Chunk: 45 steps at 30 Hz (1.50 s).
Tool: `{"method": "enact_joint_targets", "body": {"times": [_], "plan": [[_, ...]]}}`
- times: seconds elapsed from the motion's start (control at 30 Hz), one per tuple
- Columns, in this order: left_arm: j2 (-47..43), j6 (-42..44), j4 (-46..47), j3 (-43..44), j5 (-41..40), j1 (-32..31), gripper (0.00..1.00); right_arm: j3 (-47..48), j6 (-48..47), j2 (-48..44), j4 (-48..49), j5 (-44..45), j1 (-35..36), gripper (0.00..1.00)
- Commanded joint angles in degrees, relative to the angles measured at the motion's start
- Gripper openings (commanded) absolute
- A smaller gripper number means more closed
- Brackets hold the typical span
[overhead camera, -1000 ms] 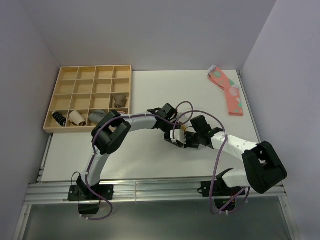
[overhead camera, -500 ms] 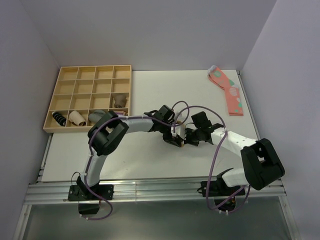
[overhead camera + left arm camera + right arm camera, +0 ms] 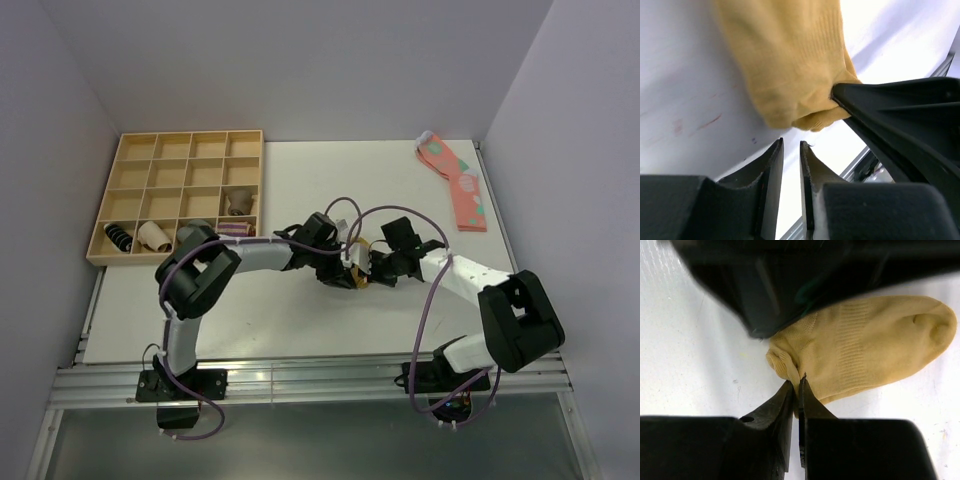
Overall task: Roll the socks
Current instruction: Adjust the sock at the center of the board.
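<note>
Operator: Change since one second ago?
Technician: Elbow of the left arm (image 3: pixel 200 275) has swung left toward the wooden tray (image 3: pixel 190 133). Both wrists have shifted slightly left and meet over the middle of the table (image 3: pixel 300 180).
Operator: Position of the socks?
Technician: The socks (image 3: pixel 865 347), plain mustard-yellow, lie on the white table between the two grippers, with one end bunched.
Operator: State of the right gripper (image 3: pixel 797 390)?
Technician: Fingers pressed together on the bunched edge of the socks.
Operator: State of the left gripper (image 3: pixel 790 165)?
Technician: Fingers almost together, with a narrow slit between them and nothing in it. The tips are just beside the socks.
Operator: Other items?
Technician: Rolled bundles (image 3: pixel 152 236) occupy the tray's near row of compartments, and pink spotted socks (image 3: pixel 455 180) lie at the far right of the table
</note>
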Motion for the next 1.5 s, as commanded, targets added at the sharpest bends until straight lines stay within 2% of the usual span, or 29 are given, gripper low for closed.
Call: {"method": "enact_joint_targets", "body": {"times": [0.0, 0.2, 0.27, 0.43, 0.6, 0.97, 1.27, 1.47], "plan": [[-5.57, -3.82, 6.01, -2.45, -4.85, 1.43, 0.26, 2.54, -1.07, 0.56, -1.5, -0.57, -0.44, 0.03], [-5.75, -6.81, 9.63, -2.64, -7.66, 3.1, 0.31, 2.37, -1.07, 0.39, -1.42, -0.39, -0.53, 0.03], [-4.87, -7.69, 11.04, -1.5, -8.72, 3.36, 0.36, 2.46, -0.98, 0.47, -1.5, -0.31, -0.53, 0.03], [-0.75, -6.12, 6.57, 3.78, -13.55, 3.98, 0.44, 2.37, -1.07, 0.3, -1.59, -0.22, -0.44, 0.03], [2.95, -3.74, 4.98, 8.96, -15.13, 4.68, 0.46, 2.02, -1.15, -0.23, -1.42, -0.22, -0.53, 0.03], [8.22, 1.8, -5.3, 16.61, -20.5, 5.47, 0.45, 2.28, -1.33, 0.04, -1.85, -0.22, -0.53, 0.03], [11.91, 6.45, -6.71, 19.34, -13.48, 5.21, 0.44, 2.46, -1.33, 0.39, -1.85, -0.04, -0.44, 0.03], [12.62, 6.81, -5.22, 18.02, -8.99, 5.12, 0.42, 2.37, -1.24, 0.3, -1.59, 0.05, -0.53, 0.03]]}}
